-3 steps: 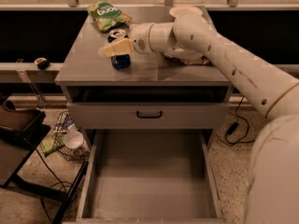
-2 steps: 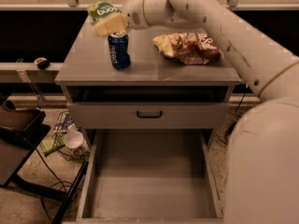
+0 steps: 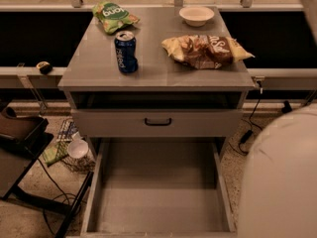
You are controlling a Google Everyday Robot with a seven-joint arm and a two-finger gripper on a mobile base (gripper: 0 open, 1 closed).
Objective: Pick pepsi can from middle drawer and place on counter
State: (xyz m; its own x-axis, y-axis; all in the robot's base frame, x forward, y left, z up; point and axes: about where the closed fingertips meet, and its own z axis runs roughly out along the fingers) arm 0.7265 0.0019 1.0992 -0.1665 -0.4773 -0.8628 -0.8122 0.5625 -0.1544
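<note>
Blue pepsi can (image 3: pixel 126 52) stands upright on the counter (image 3: pixel 158 76) near green bag (image 3: pixel 114 15) and chip bag (image 3: pixel 205 50); hand out of view.

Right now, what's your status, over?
Gripper out of view. Dark-blue soda can upright on grey counter top. Wide grey drawer open. Brown chip bag apart from can.

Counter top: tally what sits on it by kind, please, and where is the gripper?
pepsi can: 1
snack bags: 2, the green bag and the brown bag
white bowl: 1
Total: 4
The gripper is out of view.
</note>
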